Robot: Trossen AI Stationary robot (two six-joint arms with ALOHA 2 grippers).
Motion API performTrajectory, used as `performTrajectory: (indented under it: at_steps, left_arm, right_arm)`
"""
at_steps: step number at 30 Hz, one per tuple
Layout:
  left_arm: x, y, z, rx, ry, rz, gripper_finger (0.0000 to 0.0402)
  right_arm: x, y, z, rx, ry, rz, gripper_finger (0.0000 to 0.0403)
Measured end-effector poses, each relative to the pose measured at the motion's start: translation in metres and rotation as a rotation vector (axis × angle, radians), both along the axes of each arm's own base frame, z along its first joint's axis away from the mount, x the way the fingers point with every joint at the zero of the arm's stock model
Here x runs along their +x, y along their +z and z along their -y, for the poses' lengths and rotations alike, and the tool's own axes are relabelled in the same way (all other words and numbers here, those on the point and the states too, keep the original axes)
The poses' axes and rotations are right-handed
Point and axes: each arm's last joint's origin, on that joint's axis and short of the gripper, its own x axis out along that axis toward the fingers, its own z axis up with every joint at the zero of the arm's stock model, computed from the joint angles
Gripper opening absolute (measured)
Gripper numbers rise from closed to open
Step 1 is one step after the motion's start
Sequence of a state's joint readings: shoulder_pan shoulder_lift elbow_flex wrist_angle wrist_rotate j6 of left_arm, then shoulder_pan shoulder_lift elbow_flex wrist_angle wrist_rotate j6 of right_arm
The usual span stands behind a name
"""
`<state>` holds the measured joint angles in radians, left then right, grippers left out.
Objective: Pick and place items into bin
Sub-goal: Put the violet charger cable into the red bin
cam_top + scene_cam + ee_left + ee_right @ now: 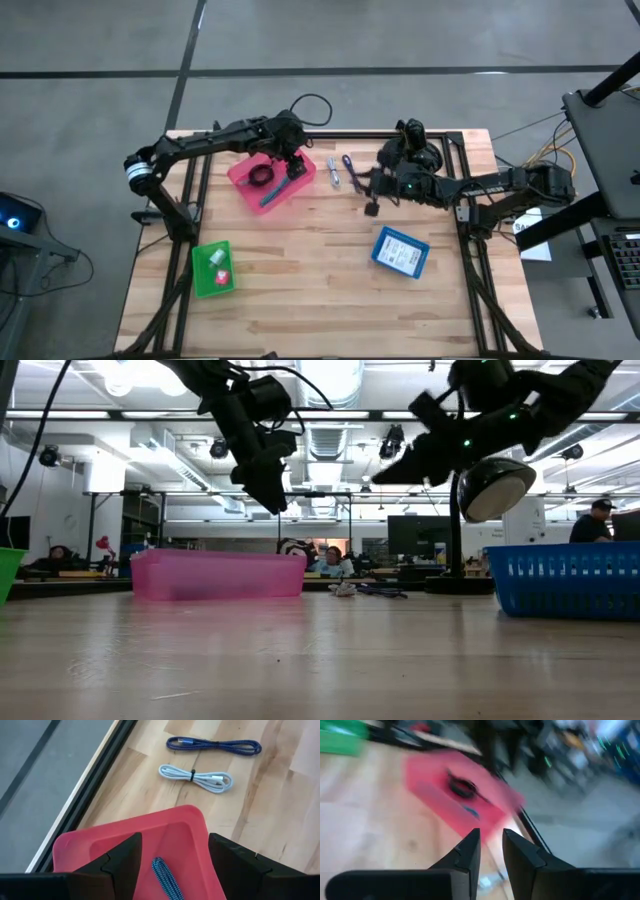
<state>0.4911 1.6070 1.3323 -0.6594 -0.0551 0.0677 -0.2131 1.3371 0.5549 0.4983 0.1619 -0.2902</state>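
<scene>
Pincer of the left arm is held above the pink plastic bin, fingers partly open and nothing between them. Inside that bin a black coiled cable and a blue-teal braided cable are seen lying. Beyond the bin's corner, on the bare wooden tabletop, a white bundled cable and a dark blue braided cable lie side by side, apart from both pincers. The right pincer is raised over the tabletop, fingers set narrow, nothing seen gripped. A blue mesh basket and a green bin stand nearer the front edge.
</scene>
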Motion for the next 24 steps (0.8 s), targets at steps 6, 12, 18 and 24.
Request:
performTrajectory:
  at_steps: [6,12,18,24]
  left_arm:
    - [-0.002,-0.001,0.001,-0.004,-0.006,-0.023,0.0213]
    - [-0.003,-0.001,0.002,0.019,-0.057,-0.055,0.0213]
    - [-0.004,-0.001,0.002,0.024,-0.064,-0.057,0.0213]
    - [-0.004,-0.001,0.002,0.024,-0.064,-0.057,0.0213]
  right_arm:
    - [0.002,0.004,0.024,0.248,-0.188,-0.118,0.0113]
    - [0.022,0.001,0.033,0.315,-0.235,-0.190,0.0179]
    - [0.048,-0.009,0.042,0.371,-0.283,-0.275,0.0229]
    - [0.073,-0.022,0.053,0.380,-0.448,-0.467,0.0257]
